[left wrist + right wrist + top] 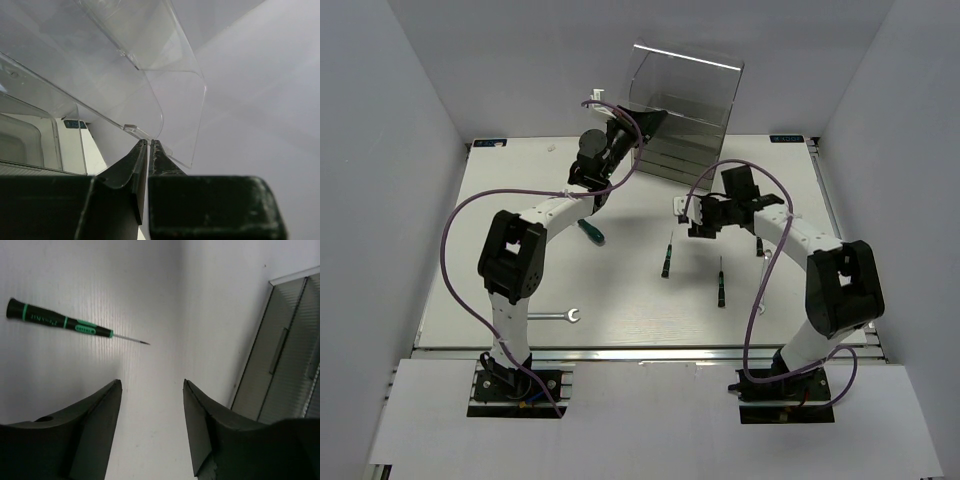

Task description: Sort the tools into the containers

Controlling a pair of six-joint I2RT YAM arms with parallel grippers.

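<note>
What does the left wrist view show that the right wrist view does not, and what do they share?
Only left wrist: the left gripper, jaws shut, at the edge of a clear plastic panel. Only right wrist: the right gripper, jaws open, and a screwdriver lying on the white table. Both: dark jaws at the bottom and part of the cabinet.

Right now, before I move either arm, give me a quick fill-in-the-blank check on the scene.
1. The right hand is ____, holding nothing.
2. The left hand is shut on a ____ plastic panel.
3. The screwdriver in the right wrist view has a black-and-____ handle.
4. The silver wrench lies on the robot's ____ side.
Missing words: open; clear; green; left.
</note>
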